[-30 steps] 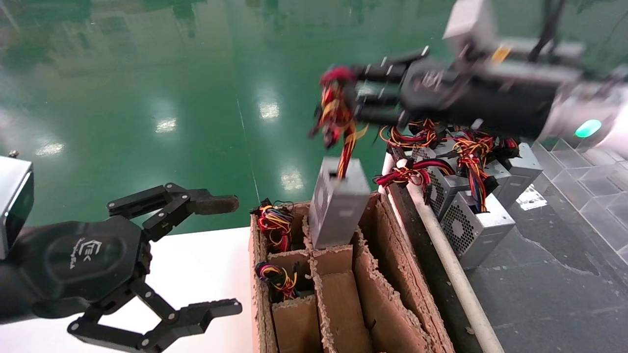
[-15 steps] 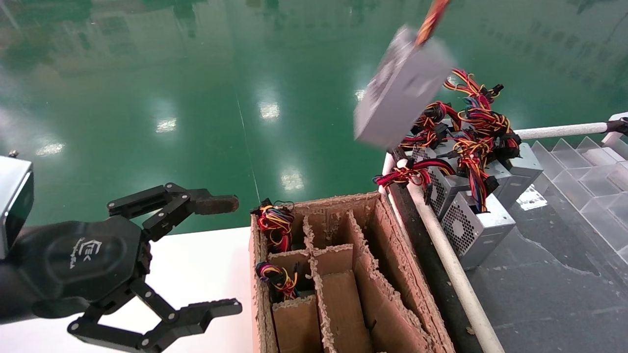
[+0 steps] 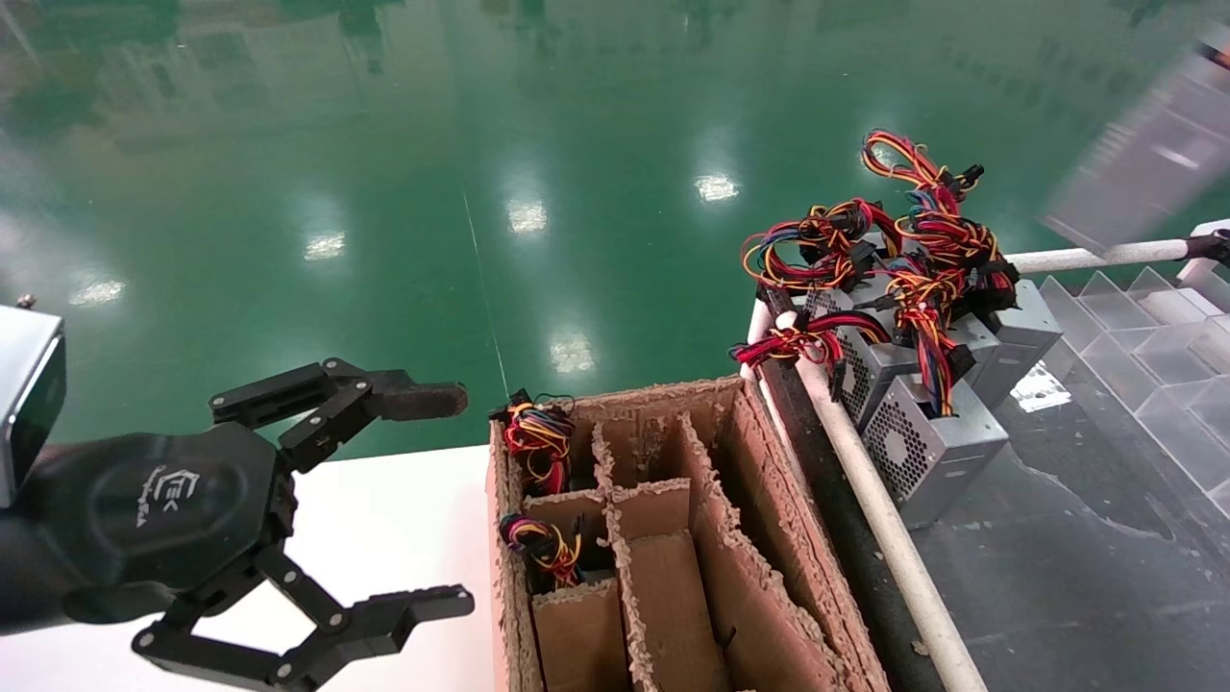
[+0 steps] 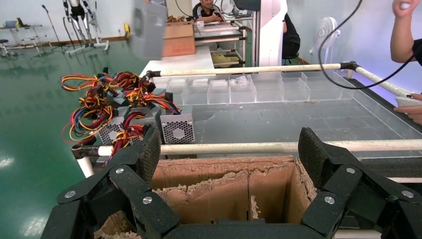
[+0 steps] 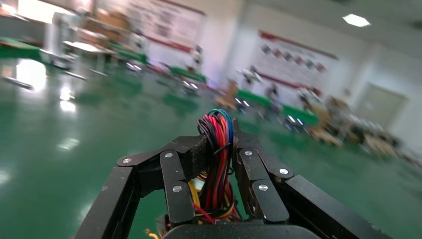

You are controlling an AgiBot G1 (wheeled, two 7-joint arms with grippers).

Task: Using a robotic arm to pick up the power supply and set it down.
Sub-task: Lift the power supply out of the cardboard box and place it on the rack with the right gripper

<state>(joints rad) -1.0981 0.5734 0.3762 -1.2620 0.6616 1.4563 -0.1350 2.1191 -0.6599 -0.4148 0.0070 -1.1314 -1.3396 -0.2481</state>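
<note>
The power supply (image 3: 1139, 178) is a blurred silver-grey box in the air at the head view's upper right, above the white rail. It also shows in the left wrist view as a grey box (image 4: 148, 25) hanging high over the table. My right gripper (image 5: 220, 142) is shut on its wire bundle (image 5: 217, 164) of red, black, blue and yellow strands; this gripper is out of the head view. At the lower left my left gripper (image 3: 442, 502) stands open and empty over the white surface, beside the cardboard box; the left wrist view shows it (image 4: 231, 154) wide open.
The brown cardboard divider box (image 3: 759, 538) stands in front, with wire bundles (image 3: 538, 442) in its left cells. Several other power supplies (image 3: 927, 437) with tangled wires sit behind the white rail (image 3: 870, 500). Clear plastic compartments (image 3: 1143, 317) line the far right. A person's arm (image 4: 405, 30) shows nearby.
The power supply rose out of the cardboard box and swung up and to the right. The right arm has left the head view. My left gripper has not moved.
</note>
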